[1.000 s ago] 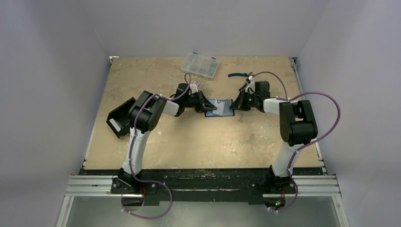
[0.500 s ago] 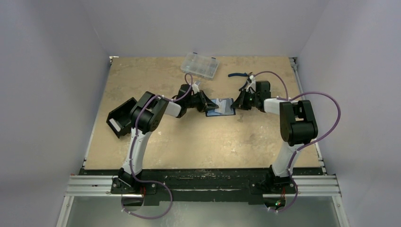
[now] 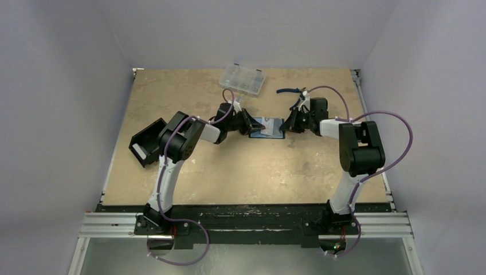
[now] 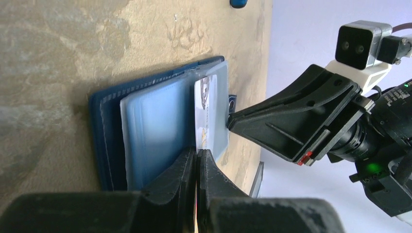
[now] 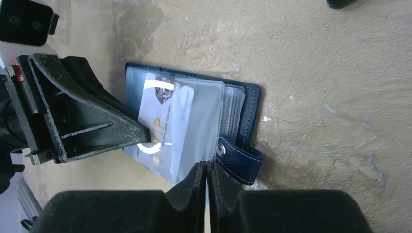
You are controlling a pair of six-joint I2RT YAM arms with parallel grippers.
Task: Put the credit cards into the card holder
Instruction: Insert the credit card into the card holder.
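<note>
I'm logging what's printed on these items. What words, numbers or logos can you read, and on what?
"VIP": gold letters on the card, right wrist view.
Small print beside it: too blurred to read.
Emblem at the card's end: a picture, no legible letters.
Holder and clear sleeve: no text visible.
Top view: nothing large enough to read.

Soft, even overhead light keeps the surface (image 3: 229, 166) bright, with faint shadows. White glare arcs streak the credit card (image 5: 158, 119), and both wrist views blur up close.
</note>
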